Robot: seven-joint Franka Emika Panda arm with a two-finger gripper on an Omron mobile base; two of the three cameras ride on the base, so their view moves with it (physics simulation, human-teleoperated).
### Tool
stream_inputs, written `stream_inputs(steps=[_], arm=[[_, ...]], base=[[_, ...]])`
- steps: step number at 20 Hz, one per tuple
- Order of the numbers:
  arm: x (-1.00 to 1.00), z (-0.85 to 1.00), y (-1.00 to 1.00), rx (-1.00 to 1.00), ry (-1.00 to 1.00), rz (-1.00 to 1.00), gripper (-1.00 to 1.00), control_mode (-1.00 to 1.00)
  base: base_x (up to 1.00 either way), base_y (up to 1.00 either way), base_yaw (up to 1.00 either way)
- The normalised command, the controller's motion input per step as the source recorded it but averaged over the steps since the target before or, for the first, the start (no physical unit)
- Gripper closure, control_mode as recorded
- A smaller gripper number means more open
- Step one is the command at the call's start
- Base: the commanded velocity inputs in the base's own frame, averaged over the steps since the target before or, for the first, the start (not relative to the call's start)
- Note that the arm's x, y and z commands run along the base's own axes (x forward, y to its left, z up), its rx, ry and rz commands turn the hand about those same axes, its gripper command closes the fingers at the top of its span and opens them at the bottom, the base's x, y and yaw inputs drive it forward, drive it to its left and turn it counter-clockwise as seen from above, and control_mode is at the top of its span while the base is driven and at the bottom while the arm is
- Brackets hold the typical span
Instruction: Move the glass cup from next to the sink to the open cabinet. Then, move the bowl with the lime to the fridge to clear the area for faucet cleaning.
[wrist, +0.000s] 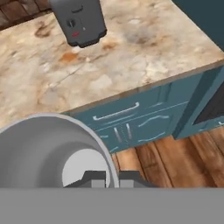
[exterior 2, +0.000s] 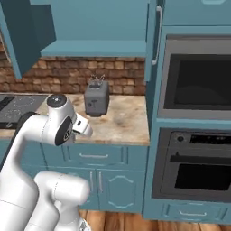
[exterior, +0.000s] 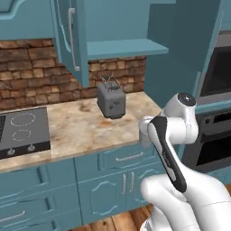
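left base: open cabinet (exterior: pixel 122 47) above toaster (exterior: pixel 111 100) on counter (exterior: pixel 76 126), cup step not finished | right base: arm (exterior 2: pixel 45 131) folded at counter edge beside oven (exterior 2: pixel 198 81) | hand: claw (wrist: pixel 111 178) pressed together, pinching rim of grey cup (wrist: pixel 39 148), carried off counter; lime hidden; fridge drop-off likely left

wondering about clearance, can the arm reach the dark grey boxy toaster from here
Probably yes: the toaster sits across open marble counter, nothing between, but the gripper is shut on a grey round cup.
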Motion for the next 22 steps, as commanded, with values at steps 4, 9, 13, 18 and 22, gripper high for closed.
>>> stream_inputs(steps=[4, 9, 13, 18, 22], arm=[[0.0, 0.0, 0.0, 0.0, 0.0, 0.0, 1.0, 1.0], [0.0, 0.0, 0.0, 0.0, 0.0, 0.0, 1.0, 1.0], [0.0, 0.0, 0.0, 0.0, 0.0, 0.0, 1.0, 1.0], [0.04, 0.48, 0.0, 0.0, 0.0, -0.01, 1.0, -1.0], [-0.45, 1.0, -0.05, 0.04, -0.17, -0.02, 1.0, -1.0]], base=[[0.91, -0.08, 0.15], [1.0, 0.0, 0.01], [0.84, 0.0, 0.0], [0.25, 0.0, -0.01], [0.0, 0.0, 0.0]])
